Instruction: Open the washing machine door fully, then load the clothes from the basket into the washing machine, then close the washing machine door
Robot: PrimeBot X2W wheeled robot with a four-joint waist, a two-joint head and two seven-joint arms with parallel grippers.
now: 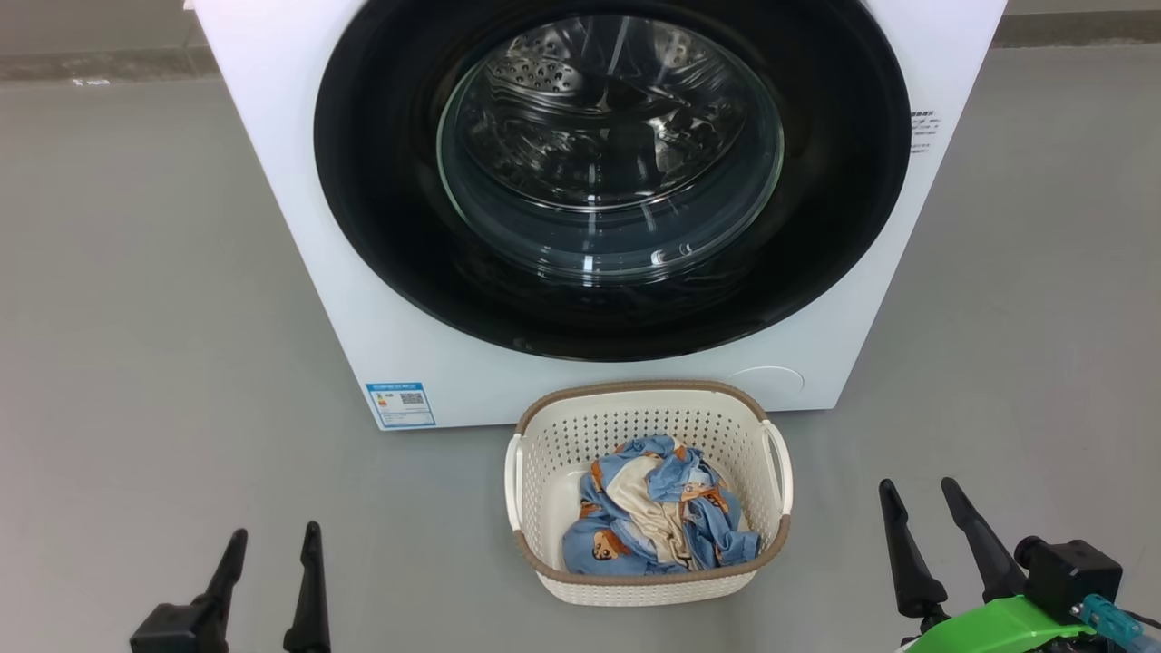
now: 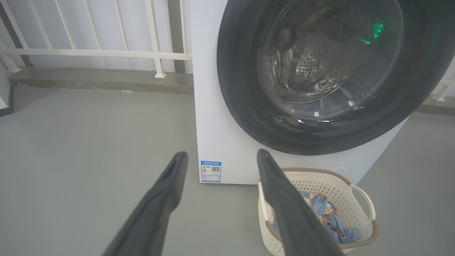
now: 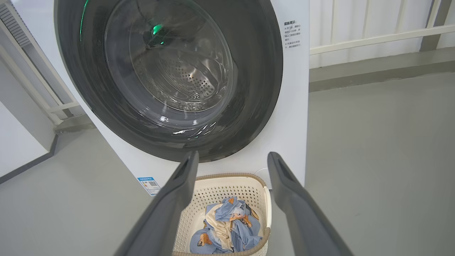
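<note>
Head view: washing machine door (image 1: 612,154) closed, both arms low with nothing held

The washing machine (image 1: 472,381) stands on the grey floor (image 1: 136,317), and its steel drum (image 1: 580,100) can be seen through the door's glass. The basket (image 1: 635,426) sits on the floor just before the machine's lower front edge, below the door's black rim and to the right of the blue label (image 1: 400,404). The clothes (image 1: 653,517) lie bunched inside it.

The left gripper (image 1: 275,533) sits at the lower left and the right gripper (image 1: 916,485) at the lower right, one on each side of the basket and apart from it. Both point toward the machine. Each pair of fingers (image 2: 160,199) is spread and released, grasping nothing.

The left wrist view looks along its fingers at the machine's labelled lower corner. In the right wrist view the basket appears between the two fingers, under the door.
</note>
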